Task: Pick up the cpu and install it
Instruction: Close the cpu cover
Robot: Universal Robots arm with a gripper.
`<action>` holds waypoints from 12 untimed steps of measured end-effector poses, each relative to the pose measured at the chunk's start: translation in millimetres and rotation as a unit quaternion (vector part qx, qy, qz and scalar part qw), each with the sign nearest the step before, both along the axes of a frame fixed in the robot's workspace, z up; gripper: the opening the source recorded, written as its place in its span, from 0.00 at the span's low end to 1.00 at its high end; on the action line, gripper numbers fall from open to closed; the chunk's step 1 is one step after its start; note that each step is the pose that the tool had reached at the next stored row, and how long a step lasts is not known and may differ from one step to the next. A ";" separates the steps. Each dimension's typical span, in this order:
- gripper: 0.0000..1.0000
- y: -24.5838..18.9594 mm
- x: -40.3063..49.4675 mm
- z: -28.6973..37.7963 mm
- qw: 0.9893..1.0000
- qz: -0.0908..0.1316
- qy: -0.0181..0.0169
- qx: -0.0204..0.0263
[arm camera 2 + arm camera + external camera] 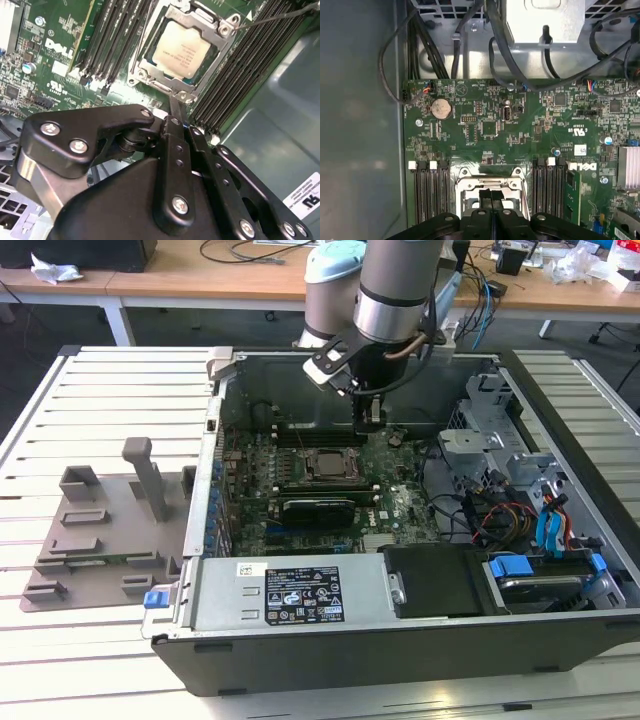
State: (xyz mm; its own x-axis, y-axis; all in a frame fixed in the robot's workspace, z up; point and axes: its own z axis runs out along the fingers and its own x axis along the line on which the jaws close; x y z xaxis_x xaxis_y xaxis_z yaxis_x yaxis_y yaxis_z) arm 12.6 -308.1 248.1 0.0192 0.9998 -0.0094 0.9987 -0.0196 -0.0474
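While the gripper hangs inside the open computer case at upper centre of the exterior view, fingers pressed together on nothing, the cpu sits in its motherboard socket, just beside the fingertips in the second wrist view.

I log this as an electronics lab: opened computer case on slatted tabletop, cable-strewn wooden desks behind.
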 end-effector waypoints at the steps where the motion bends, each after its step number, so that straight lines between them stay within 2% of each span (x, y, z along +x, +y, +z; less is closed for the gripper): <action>1: 0.11 0.0 -1.3 -0.3 1.000 0.000 0.000 0.000; 9: 0.11 0.0 -21.8 -3.8 1.000 0.000 0.000 0.000; 11: 0.11 0.0 -32.9 -10.2 1.000 0.000 0.000 0.000; 12: 0.11 0.0 -35.6 -13.0 1.000 0.000 0.000 0.000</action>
State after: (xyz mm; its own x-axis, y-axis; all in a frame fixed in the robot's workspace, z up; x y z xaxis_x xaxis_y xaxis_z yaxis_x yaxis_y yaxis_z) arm -23.0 -308.1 235.1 0.0192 0.9998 -0.0092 0.9987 -0.0196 -0.0473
